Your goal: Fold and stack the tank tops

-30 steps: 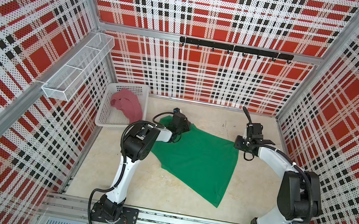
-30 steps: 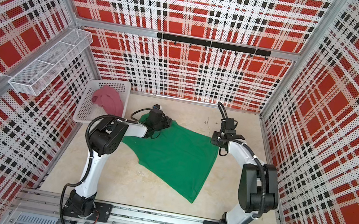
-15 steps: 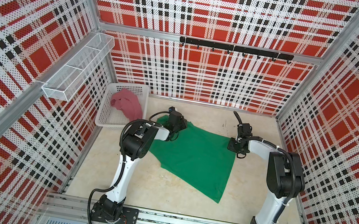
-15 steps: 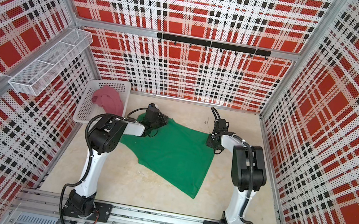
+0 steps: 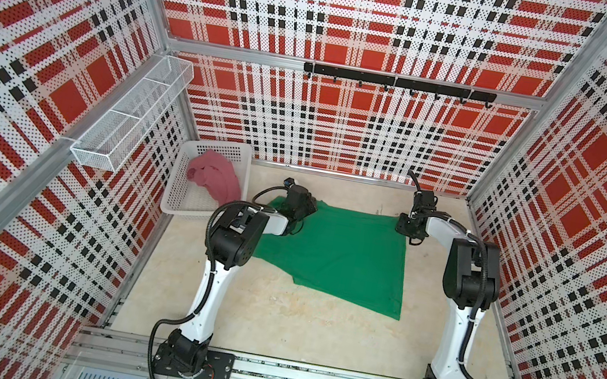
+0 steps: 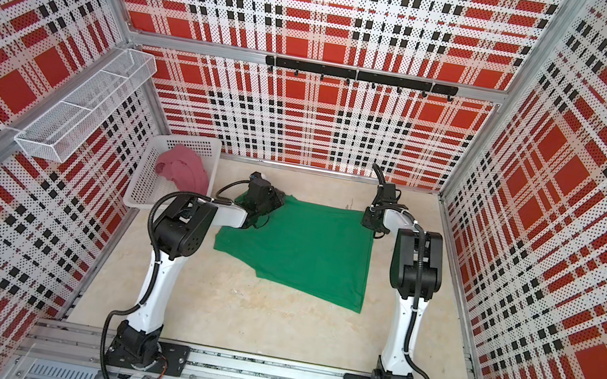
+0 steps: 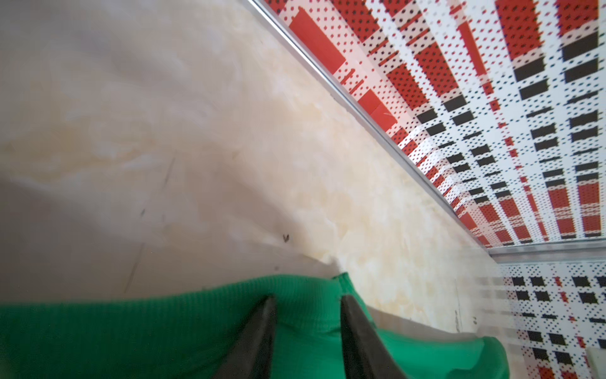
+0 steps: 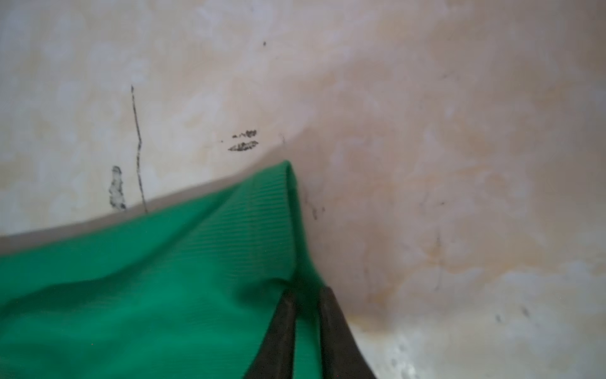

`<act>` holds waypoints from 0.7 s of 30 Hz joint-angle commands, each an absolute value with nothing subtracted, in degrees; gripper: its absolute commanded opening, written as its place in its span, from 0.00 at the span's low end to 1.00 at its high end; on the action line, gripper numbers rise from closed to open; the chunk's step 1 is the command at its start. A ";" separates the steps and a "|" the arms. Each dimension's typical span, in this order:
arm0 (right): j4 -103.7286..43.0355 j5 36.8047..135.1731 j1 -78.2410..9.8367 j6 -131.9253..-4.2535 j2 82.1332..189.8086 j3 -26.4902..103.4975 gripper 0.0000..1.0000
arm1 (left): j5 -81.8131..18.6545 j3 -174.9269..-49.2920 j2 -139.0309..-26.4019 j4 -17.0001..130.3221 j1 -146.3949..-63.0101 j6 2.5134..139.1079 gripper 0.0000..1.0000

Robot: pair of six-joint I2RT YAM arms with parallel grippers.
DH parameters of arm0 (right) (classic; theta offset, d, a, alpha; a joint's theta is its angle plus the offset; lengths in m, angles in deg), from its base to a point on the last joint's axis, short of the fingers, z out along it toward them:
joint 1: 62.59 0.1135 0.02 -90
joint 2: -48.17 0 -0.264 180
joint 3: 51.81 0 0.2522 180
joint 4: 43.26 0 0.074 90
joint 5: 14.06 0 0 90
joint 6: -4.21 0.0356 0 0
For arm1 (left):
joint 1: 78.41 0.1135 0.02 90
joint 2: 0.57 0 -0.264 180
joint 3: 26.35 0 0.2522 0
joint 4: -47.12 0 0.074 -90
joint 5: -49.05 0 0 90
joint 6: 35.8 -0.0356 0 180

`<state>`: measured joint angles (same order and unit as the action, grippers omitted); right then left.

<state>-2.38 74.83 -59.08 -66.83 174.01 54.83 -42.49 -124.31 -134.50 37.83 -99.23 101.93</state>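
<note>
The green tank top (image 5: 340,256) (image 6: 308,250) lies spread on the beige table between both arms. My left gripper (image 5: 309,208) (image 7: 306,298) sits low at its far left corner. The jaws stand open, and a lifted green hem (image 7: 308,288) spans the gap between the fingers. My right gripper (image 5: 404,229) (image 8: 306,290) is at the far right corner, its fingers slightly open around a raised fold of the green cloth (image 8: 229,246). The pink tank top (image 5: 215,179) (image 6: 183,169) lies crumpled in the white basket (image 5: 170,192).
The basket stands against the left wall at the back. A wire shelf (image 5: 129,113) hangs on the left wall and a black hook rail (image 5: 396,82) on the back wall. Plaid panels close in three sides, and bare table (image 5: 291,323) shows in front of the cloth.
My right gripper has pulled the green top's far right corner back, and that arm's elbow has swung inward. The cloth's right edge now runs straighter. The left gripper has barely moved.
</note>
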 commanded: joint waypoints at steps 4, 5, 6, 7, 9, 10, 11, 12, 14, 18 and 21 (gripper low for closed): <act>1.14 75.20 -59.03 -68.12 157.60 44.69 0.37 | -43.21 -126.12 -129.39 40.13 -99.76 92.88 0.59; 1.68 74.93 -58.82 -67.49 154.59 42.47 0.40 | -43.39 -125.74 -127.97 40.81 -99.92 91.50 0.61; 2.41 74.96 -58.43 -66.57 151.24 39.37 0.42 | -43.53 -125.02 -126.05 41.54 -100.18 89.79 0.64; 3.09 75.05 -57.90 -65.67 147.64 36.17 0.43 | -44.17 -123.85 -123.72 42.30 -100.55 88.24 0.65; 4.67 74.73 -56.43 -63.79 141.02 30.22 0.46 | -45.70 -120.69 -118.82 44.40 -101.46 85.74 0.67; 5.85 74.43 -55.63 -62.63 138.07 27.64 0.47 | -46.28 -118.84 -115.89 45.79 -101.97 84.90 0.68; 7.38 74.32 -54.69 -61.44 134.77 24.81 0.49 | -46.71 -116.14 -112.53 47.25 -102.58 84.22 0.68; 8.85 74.35 -53.77 -60.40 131.49 22.14 0.50 | -47.08 -113.17 -108.84 49.00 -103.27 83.70 0.69; 12.00 74.42 -52.39 -58.38 125.69 17.61 0.50 | -47.23 -106.91 -101.91 52.58 -104.80 83.29 0.69; 18.78 77.09 -51.80 -55.29 115.57 11.14 0.49 | -44.01 -92.57 -88.12 58.59 -107.85 85.25 0.65; 22.70 79.46 -51.66 -54.50 111.01 8.19 0.45 | -41.23 -84.03 -79.26 64.01 -109.22 88.72 0.60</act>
<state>16.26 77.19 -51.86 -57.15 114.36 9.70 -43.78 -90.19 -83.47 54.03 -108.85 86.78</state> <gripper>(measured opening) 0.458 0.613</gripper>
